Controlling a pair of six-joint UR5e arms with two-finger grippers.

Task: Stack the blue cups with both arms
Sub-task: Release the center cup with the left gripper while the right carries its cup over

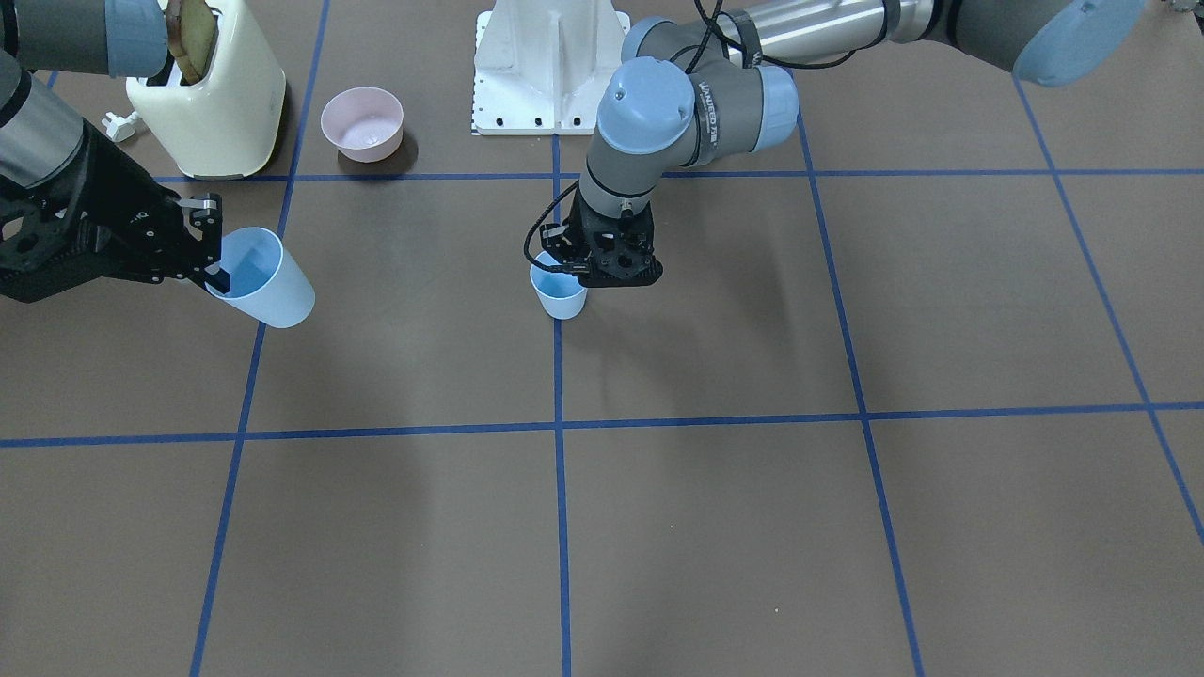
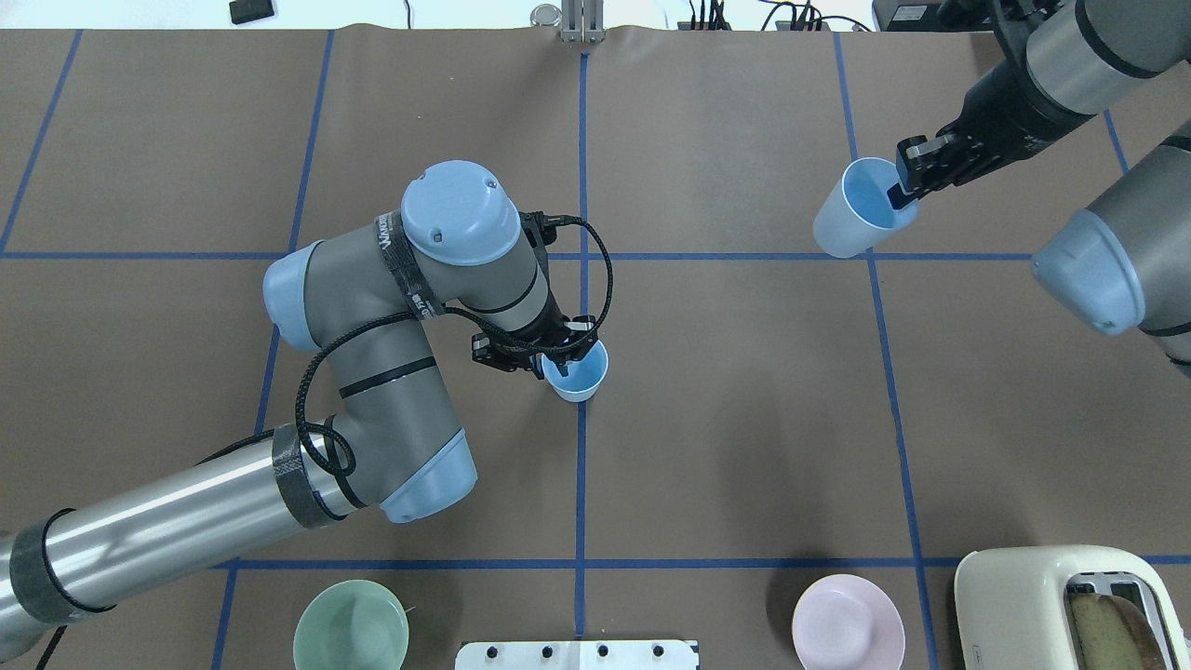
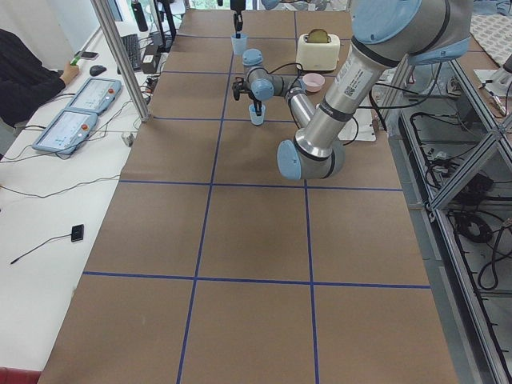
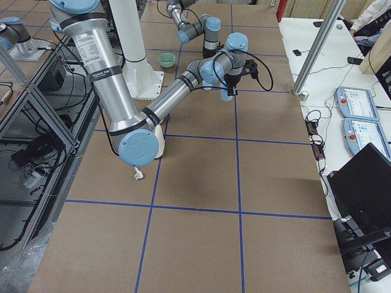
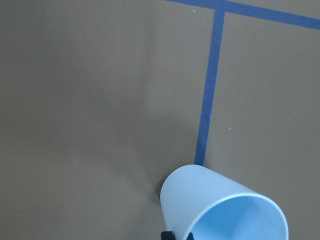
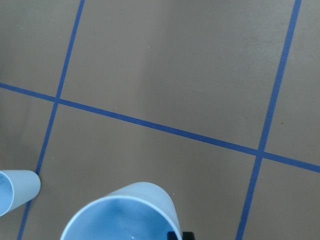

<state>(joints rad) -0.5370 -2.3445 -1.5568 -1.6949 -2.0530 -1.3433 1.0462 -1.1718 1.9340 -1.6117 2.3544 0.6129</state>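
Observation:
One blue cup [image 2: 579,375] is upright on the centre blue line, also seen in the front view [image 1: 561,296]. My left gripper [image 2: 547,358] comes down from above and is opening at its rim, one finger inside and one outside. The left wrist view shows this cup [image 5: 220,210] from above at the bottom edge. My right gripper [image 2: 904,184] is shut on the rim of the second blue cup [image 2: 851,223] and holds it tilted above the table at the far right. In the front view this cup [image 1: 268,280] and the right gripper [image 1: 212,256] are on the left.
A pink bowl [image 2: 847,625], a cream toaster [image 2: 1056,605] holding toast and a mint-green bowl [image 2: 351,633] stand along the robot's side of the table. The white base stand [image 1: 550,66] is between them. Blue tape lines grid the brown table.

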